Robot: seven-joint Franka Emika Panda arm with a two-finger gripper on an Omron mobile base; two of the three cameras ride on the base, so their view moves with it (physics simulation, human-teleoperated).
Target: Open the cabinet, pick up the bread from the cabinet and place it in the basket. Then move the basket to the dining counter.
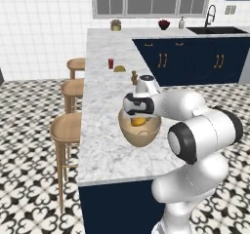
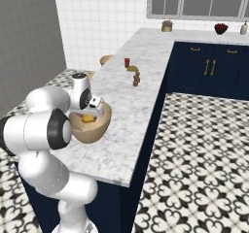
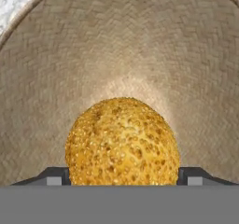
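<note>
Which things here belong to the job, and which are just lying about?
Job: bread, basket, dining counter, gripper.
Lying about: red cup, yellowish half-round item, small brown piece, stools.

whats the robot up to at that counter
The white arm has its gripper lowered into the basket, which sits on the marble dining counter near its front end. The bread is in the basket, held between the jaws, which are closed on its two sides. Further along the counter stands a red cup.
</note>
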